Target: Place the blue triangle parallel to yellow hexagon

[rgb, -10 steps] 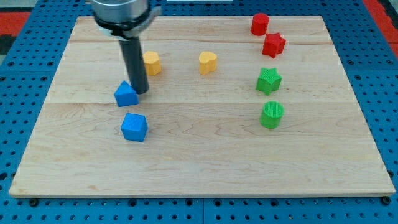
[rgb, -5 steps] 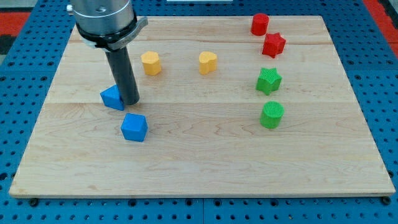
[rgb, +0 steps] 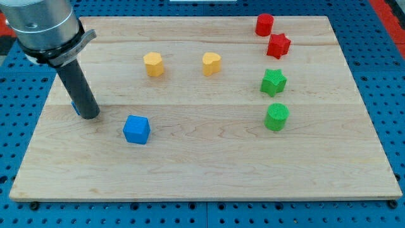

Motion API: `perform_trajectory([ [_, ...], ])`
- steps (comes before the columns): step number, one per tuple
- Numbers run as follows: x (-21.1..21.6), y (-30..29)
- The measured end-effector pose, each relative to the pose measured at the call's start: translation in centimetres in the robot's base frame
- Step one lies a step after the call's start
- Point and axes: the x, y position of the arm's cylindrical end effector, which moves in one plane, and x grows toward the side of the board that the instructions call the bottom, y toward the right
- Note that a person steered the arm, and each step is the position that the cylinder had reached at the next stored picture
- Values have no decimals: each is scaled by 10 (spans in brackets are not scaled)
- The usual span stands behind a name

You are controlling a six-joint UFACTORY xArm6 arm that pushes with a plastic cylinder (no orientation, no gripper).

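my tip (rgb: 89,116) right against a mostly hidden blue triangle (rgb: 74,106), far left of the yellow hexagon (rgb: 153,64), no jaws on this rig

Our tip (rgb: 90,116) sits near the surface's (rgb: 202,171) left edge, a triangle block (rgb: 75,107) mostly hidden just behind the rod. A cube (rgb: 137,129) lies to the tip's right; a hexagon (rgb: 153,64) lies farther toward the view's top.

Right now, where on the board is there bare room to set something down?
The widest bare patch is the strip along the view's bottom, below the blue cube and green cylinder. The middle, between cube and green star, is also free. The right column, including the red blocks, is crowded.
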Motion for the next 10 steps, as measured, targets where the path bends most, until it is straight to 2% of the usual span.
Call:
perform_trajectory([
  [3, 0, -56],
  [9, -40, -29],
  [10, -40, -1],
])
